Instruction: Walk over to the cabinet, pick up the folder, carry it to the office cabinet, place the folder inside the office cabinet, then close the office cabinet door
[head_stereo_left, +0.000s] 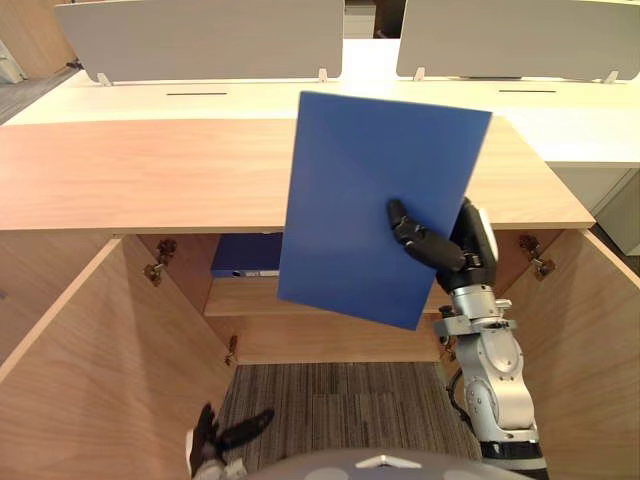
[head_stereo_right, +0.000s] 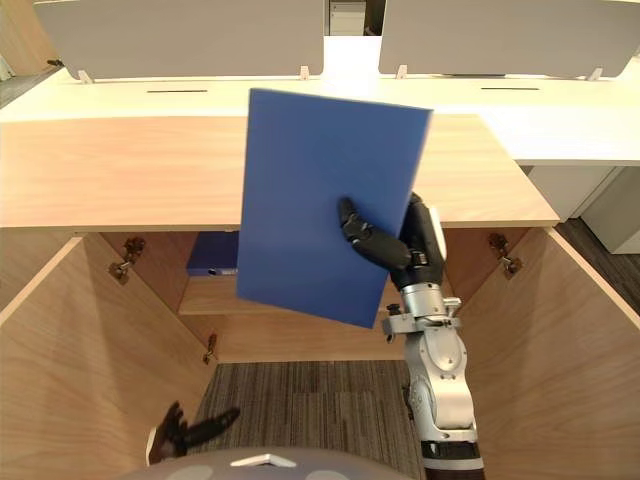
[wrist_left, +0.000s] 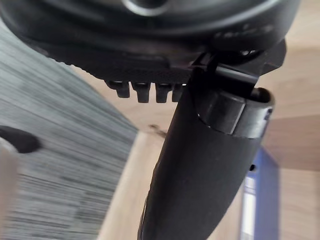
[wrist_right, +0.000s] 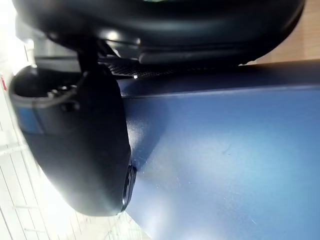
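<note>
My right hand (head_stereo_left: 440, 248) holds a flat blue folder (head_stereo_left: 375, 200) upright and slightly tilted in front of the open wooden office cabinet (head_stereo_left: 150, 170). The thumb presses on the folder's near face while the fingers stay behind it, so the hand is shut on it. The right wrist view shows the thumb (wrist_right: 80, 150) lying against the blue folder (wrist_right: 225, 150). The cabinet's two doors (head_stereo_left: 90, 370) stand swung open toward me. My left hand (head_stereo_left: 215, 435) is held in the air in front of my body with its fingers straight.
Another blue binder (head_stereo_left: 245, 255) lies on the cabinet's inner shelf (head_stereo_left: 240, 297), also seen as the binder (wrist_left: 257, 200) past my left hand. White desks with grey divider screens (head_stereo_left: 200, 35) stand behind the cabinet. Grey carpet (head_stereo_left: 340, 400) lies between the doors.
</note>
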